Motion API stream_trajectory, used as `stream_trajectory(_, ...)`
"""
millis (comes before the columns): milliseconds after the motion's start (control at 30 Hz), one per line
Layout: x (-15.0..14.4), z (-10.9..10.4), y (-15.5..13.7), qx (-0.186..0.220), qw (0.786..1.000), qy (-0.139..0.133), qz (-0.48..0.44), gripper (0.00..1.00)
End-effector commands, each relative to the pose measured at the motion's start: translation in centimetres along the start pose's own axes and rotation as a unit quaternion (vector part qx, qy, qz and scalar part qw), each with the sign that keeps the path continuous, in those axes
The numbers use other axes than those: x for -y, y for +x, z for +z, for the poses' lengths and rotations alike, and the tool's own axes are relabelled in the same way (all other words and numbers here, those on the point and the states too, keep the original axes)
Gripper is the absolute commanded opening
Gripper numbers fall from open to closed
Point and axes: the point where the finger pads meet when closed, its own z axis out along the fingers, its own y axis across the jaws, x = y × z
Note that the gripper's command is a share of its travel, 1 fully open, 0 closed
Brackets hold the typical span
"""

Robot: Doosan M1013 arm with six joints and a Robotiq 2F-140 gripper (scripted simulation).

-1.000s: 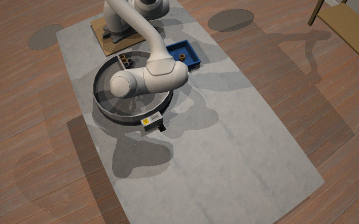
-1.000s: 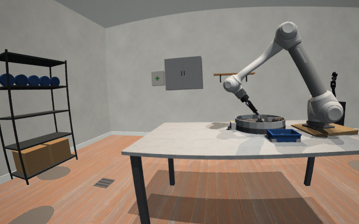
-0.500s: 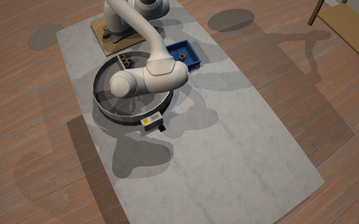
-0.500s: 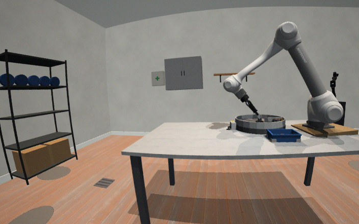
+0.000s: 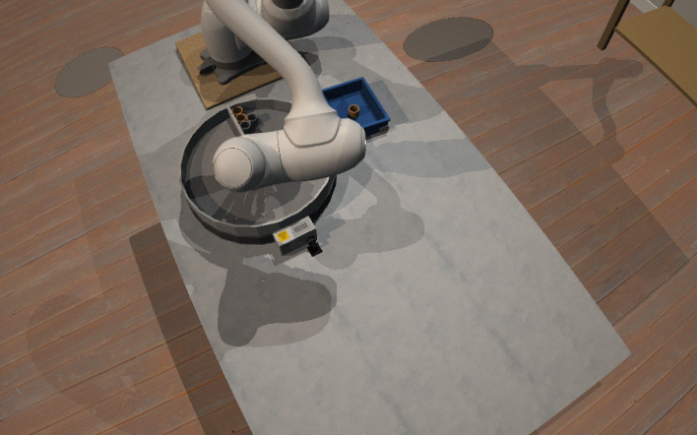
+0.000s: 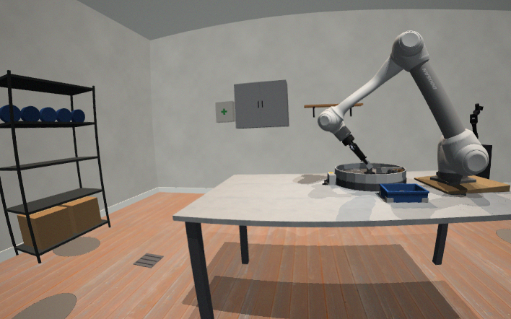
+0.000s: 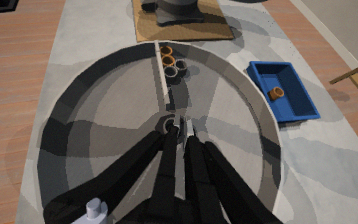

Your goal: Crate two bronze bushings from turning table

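Two upright bronze ring-shaped bushings (image 5: 241,117) (image 7: 167,60) sit by the divider on the round grey turning table (image 5: 192,213) (image 6: 353,182) (image 7: 273,165); best spread, then straddle one squarely; the black two-finger gripper (image 6: 368,167) (image 7: 181,121) slants down, jaws pressed together, empty; rightward, the blue rectangular crate (image 5: 377,127) (image 6: 405,195) (image 7: 301,120) holds one bronze bushing (image 5: 352,109) (image 7: 277,93).

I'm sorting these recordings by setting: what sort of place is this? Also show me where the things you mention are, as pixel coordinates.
Probably a workshop or small robot lab: an arm (image 5: 308,81) (image 6: 439,99) bolted by a table, a storage rack (image 6: 9,99) with boxes, and a first-aid cabinet (image 6: 224,115) on the wall.
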Motion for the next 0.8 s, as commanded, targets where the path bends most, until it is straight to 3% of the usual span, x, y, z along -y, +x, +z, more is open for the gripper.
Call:
stream_trajectory(0,0.0,-0.01,0.01,0.0,1.0,0.0,0.0,0.07)
stream_trajectory(767,0.01,-0.68,0.57,0.0,1.0,0.0,0.0,0.07)
